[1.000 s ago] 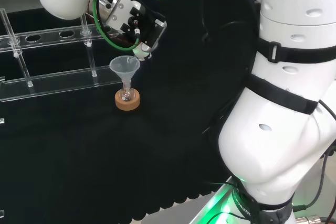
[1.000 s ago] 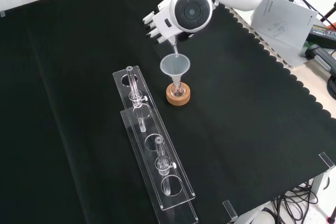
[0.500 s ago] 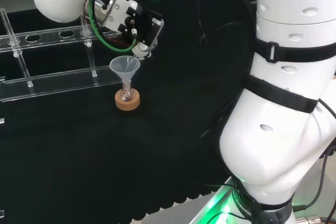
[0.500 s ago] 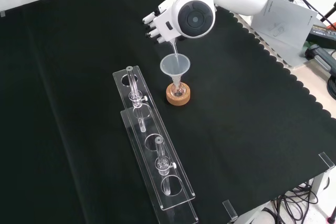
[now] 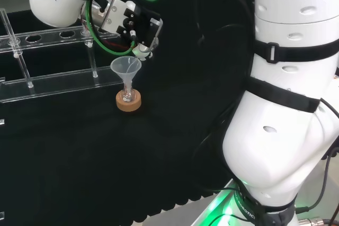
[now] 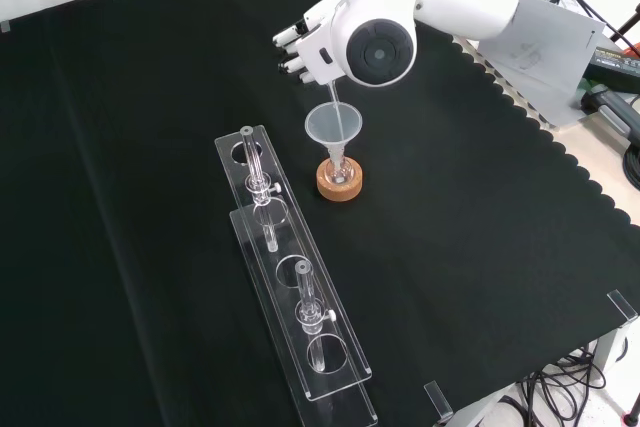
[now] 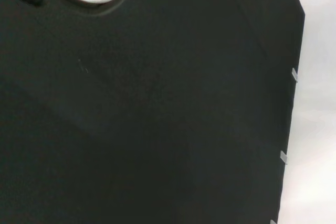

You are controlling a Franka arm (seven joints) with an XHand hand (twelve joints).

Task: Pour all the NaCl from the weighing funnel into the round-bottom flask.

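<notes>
Leftmost in the front view, a clear rack [image 6: 290, 297] lies on the black-clothed counter [image 6: 480, 247]. Just right of it, a cork ring [image 6: 340, 182] carries the round-bottom flask [image 6: 339, 173], with 1 clear funnel [image 6: 333, 127] in its neck. Above, the hand [image 6: 305, 42], fingers curled, tips the weighing funnel [image 6: 334, 95] spout-down into that funnel.

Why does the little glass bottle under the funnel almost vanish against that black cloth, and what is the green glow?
In the head view the funnel catches light along its rim, while the flask on the cork ring stays faint, being clear glass on black cloth. In the front view the rack glints at its edges. The green glow sits at the arm's base.
</notes>
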